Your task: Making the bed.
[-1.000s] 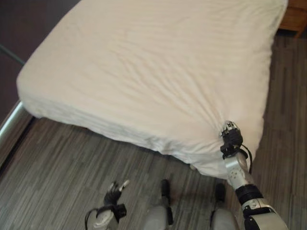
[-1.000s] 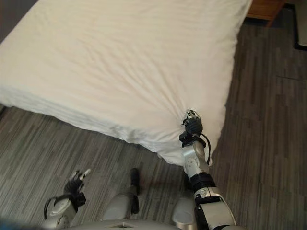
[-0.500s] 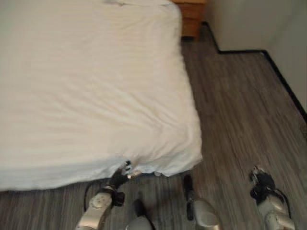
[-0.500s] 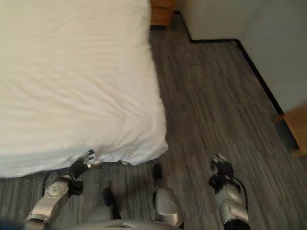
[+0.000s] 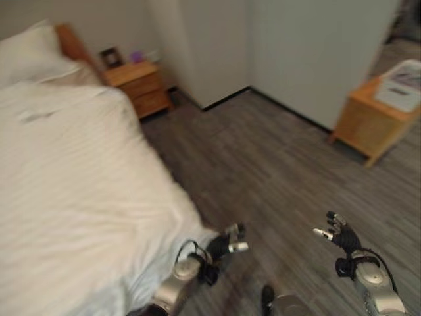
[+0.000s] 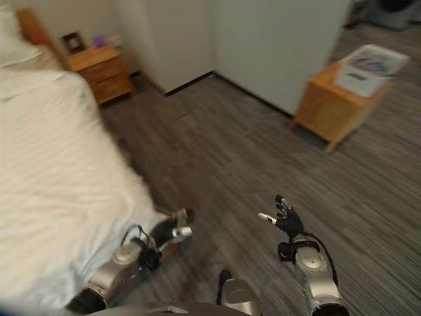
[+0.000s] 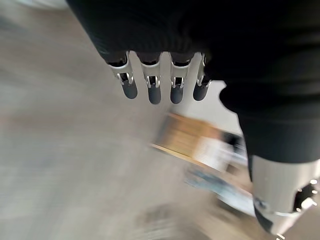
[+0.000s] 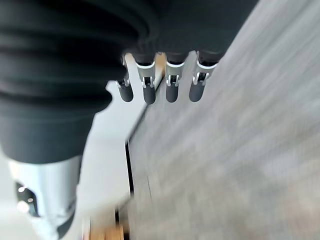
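The left hand (image 5: 227, 244) hangs with its fingers (image 7: 150, 90) straight and relaxed, holding nothing, just off the near corner of the bed (image 5: 72, 197). The white sheet (image 6: 52, 191) lies immediately beside and behind this hand, covering the mattress and draping down at the corner closest to it; hand and cloth look apart, not in contact. Further along the bed from the left hand, at its far end, a pillow (image 5: 29, 59) rests against a wooden headboard (image 5: 69, 43), with a wooden nightstand (image 5: 135, 85) just past it by the wall.

The right hand (image 5: 342, 236) hovers over bare wood-pattern floor (image 6: 250, 158), its fingers (image 8: 172, 87) spread loosely and empty, well apart from the bed. Beyond it stands a low wooden table (image 6: 332, 105) carrying a white basket (image 6: 368, 66).
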